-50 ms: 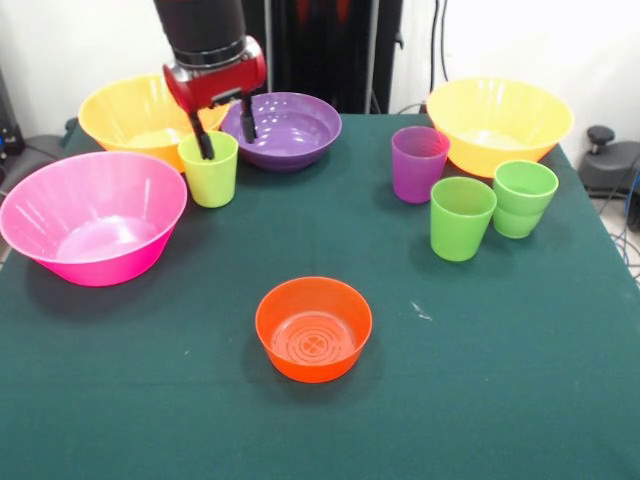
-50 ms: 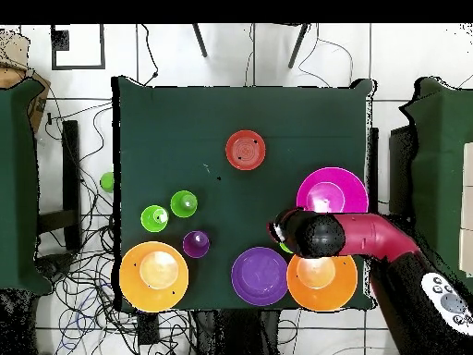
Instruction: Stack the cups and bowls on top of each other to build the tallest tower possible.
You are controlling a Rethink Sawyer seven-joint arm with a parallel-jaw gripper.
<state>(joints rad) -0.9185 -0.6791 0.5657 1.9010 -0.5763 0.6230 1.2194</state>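
Hanging over the yellow-green cup point(image 1: 210, 168) at the far left of the green table point(image 1: 500, 380), the claw point(image 1: 221, 131) spread wide, one finger dipping inside the cup's mouth and the other standing outside its rim, in front of the purple bowl point(image 1: 285, 130); not yet clamping anything. Sitting upright, that cup, between the big pink bowl point(image 1: 92, 215) on the near left and the purple bowl just behind it on the right. Resting behind the pink bowl, one orange-yellow bowl point(image 1: 135, 115); lying at the far right, the other orange-yellow bowl point(image 1: 498, 122). Standing before that one, the purple cup point(image 1: 419, 163) and two green cups point(image 1: 462, 217) (the right one point(image 1: 523, 197) looking like a nested pair). Sitting alone near the front middle, the small orange bowl point(image 1: 313, 328), open side up, well apart from everything else. Nothing yet piled into a tower.
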